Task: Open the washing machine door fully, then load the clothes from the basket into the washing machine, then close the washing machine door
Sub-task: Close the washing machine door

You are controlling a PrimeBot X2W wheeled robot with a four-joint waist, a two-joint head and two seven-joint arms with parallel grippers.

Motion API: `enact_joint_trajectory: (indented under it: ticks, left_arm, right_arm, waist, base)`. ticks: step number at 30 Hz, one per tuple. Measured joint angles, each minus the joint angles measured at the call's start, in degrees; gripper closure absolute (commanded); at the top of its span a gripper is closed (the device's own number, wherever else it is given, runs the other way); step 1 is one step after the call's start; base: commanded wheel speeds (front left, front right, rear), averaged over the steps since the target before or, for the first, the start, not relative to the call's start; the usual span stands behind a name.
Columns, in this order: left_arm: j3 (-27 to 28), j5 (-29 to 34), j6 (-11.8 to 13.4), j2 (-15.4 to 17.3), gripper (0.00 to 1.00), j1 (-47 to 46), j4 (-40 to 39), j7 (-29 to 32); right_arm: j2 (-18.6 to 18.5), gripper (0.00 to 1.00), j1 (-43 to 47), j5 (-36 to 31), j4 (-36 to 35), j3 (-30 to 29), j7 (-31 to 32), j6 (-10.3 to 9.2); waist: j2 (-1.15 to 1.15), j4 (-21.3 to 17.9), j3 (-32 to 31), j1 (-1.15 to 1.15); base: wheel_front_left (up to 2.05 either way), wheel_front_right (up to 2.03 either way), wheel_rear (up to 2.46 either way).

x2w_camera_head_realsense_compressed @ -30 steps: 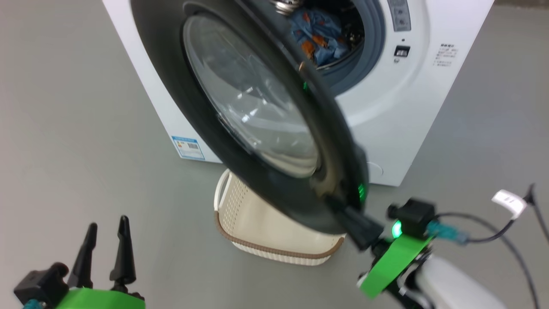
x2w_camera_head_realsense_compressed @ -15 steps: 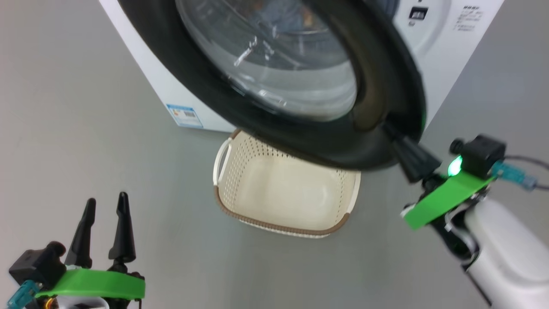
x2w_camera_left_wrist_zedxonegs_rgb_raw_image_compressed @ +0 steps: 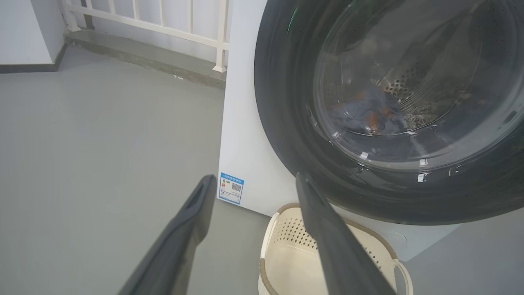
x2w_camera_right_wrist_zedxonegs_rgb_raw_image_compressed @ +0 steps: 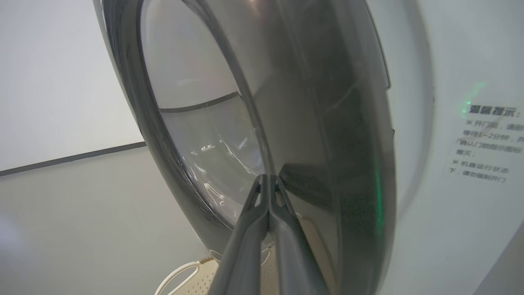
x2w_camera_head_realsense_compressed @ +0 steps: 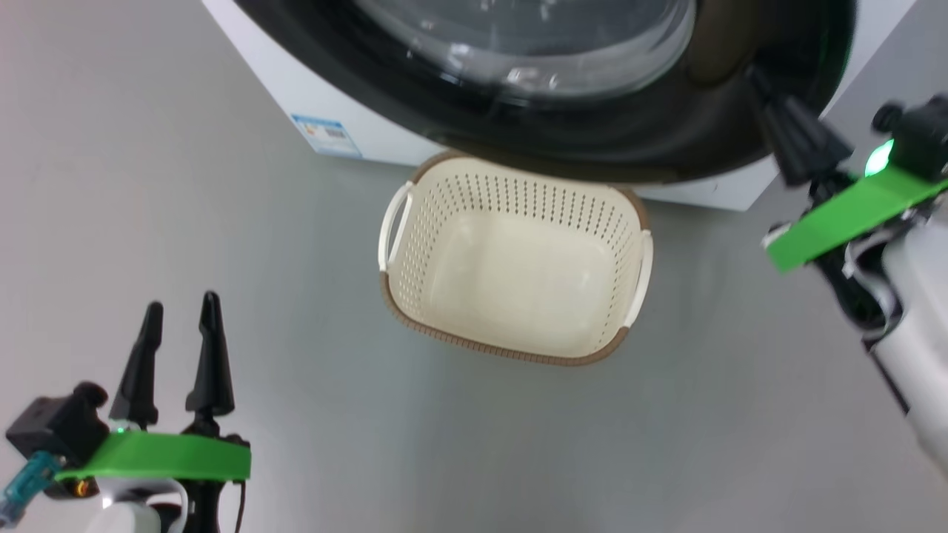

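Observation:
The washing machine door (x2w_camera_head_realsense_compressed: 666, 141), a black ring around clear glass, stands almost flat against the white washing machine (x2w_camera_head_realsense_compressed: 355, 104). My right gripper (x2w_camera_head_realsense_compressed: 759, 74) is shut and empty, its tips pressed on the ring's right side. In the right wrist view the right gripper (x2w_camera_right_wrist_zedxonegs_rgb_raw_image_compressed: 268, 177) touches the door (x2w_camera_right_wrist_zedxonegs_rgb_raw_image_compressed: 327, 123) close to the machine front (x2w_camera_right_wrist_zedxonegs_rgb_raw_image_compressed: 450, 184). The clothes (x2w_camera_left_wrist_zedxonegs_rgb_raw_image_compressed: 368, 114) show through the door (x2w_camera_left_wrist_zedxonegs_rgb_raw_image_compressed: 282, 123) glass, lying in the drum. The basket (x2w_camera_head_realsense_compressed: 518, 200) sits empty on the floor below the door. My left gripper (x2w_camera_head_realsense_compressed: 181, 303) is open at the lower left, well clear of the basket.
Grey floor lies all around the basket. A blue label (x2w_camera_head_realsense_compressed: 326, 135) marks the machine's lower corner. In the left wrist view my left gripper (x2w_camera_left_wrist_zedxonegs_rgb_raw_image_compressed: 254, 180) points at that corner, with the basket (x2w_camera_left_wrist_zedxonegs_rgb_raw_image_compressed: 282, 209) below and a white railing (x2w_camera_left_wrist_zedxonegs_rgb_raw_image_compressed: 163, 16) on a kerb behind.
The door has swung from half open to nearly against the machine, with the shut right gripper following on its rim. The head camera has shifted, and the basket is uncovered. The left gripper moved only a little.

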Motion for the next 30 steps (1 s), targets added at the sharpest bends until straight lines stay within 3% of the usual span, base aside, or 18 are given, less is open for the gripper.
enact_joint_trajectory:
  ticks: [9,17,30]
  left_arm:
    - [-0.18,0.01,0.00,-0.18,0.00,-2.09,-0.70,0.00]
    - [-0.69,0.01,0.00,-0.32,0.00,-3.36,-0.68,0.00]
    - [-0.58,0.01,-0.01,-0.33,0.00,-3.40,-0.09,0.00]
  right_arm:
    - [-0.60,1.00,-8.67,-1.32,5.61,-3.42,0.00,0.01]
    - [-0.19,1.00,-13.64,-2.26,9.75,-1.24,0.00,0.52]
    - [1.72,1.00,-14.40,-3.75,13.18,-2.58,0.00,0.91]
  waist:
    - [0.00,0.60,4.11,0.00]
    - [0.00,0.86,5.46,0.00]
    - [0.00,0.68,3.80,0.00]
  base:
    - [0.00,0.00,0.00]
    - [0.00,0.00,0.00]
    - [0.00,0.00,0.00]
